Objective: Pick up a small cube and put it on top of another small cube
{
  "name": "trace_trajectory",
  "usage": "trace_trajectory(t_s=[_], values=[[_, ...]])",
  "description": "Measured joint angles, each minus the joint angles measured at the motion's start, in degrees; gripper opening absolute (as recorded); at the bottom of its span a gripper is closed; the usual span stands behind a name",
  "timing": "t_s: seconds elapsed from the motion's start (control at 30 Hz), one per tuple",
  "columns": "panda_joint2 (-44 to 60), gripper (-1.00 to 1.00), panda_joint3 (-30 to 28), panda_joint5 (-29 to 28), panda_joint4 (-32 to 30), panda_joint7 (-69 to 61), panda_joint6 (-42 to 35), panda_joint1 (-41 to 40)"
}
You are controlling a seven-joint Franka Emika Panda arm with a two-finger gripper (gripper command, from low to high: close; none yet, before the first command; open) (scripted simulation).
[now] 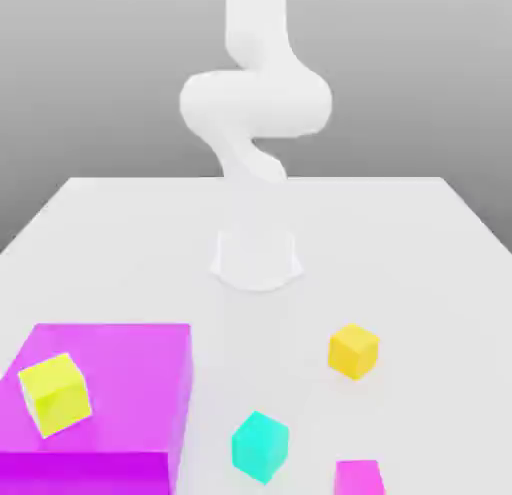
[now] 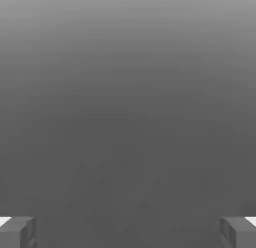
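A small teal cube [image 1: 260, 446] rests on the white table [image 1: 400, 243] near the front edge, a little tilted. To its right and farther back sits a small golden orange-yellow cube [image 1: 353, 350], apart from it. The white arm [image 1: 255, 103] rises behind the table's middle, curling upward, well away from both cubes. In the hand view my gripper [image 2: 128, 232] is open, its two grey fingertips [image 2: 17, 232] spread far apart with nothing between them, facing a plain grey background.
A big magenta block [image 1: 110, 393] fills the front of the exterior view's left, with a lemon-yellow cube [image 1: 54, 393] lying on top of it. A small magenta cube [image 1: 359, 478] sits at the front edge, right of the teal cube. The arm's round base [image 1: 256, 258] stands mid-table.
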Motion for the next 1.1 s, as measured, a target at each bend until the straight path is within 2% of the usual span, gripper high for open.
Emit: trace_trajectory(t_s=[0.27,0.47,0.67,0.83,0.97,1.0,1.1], values=[[16.97,0.00,-6.95,3.73,-4.69,-19.07,7.70,7.71],[29.54,0.00,-9.64,7.25,-8.10,-33.60,13.29,10.99],[41.84,0.00,-9.89,8.73,-11.58,-46.70,19.04,12.01],[51.57,0.00,-9.53,6.36,-14.05,-54.00,24.45,11.12],[59.90,0.00,-6.15,9.55,-12.77,-57.34,30.82,8.47],[61.84,-1.00,-4.93,10.08,-12.41,-57.78,32.39,7.38],[61.84,-1.00,-4.93,10.07,-12.41,-57.77,32.34,7.38]])
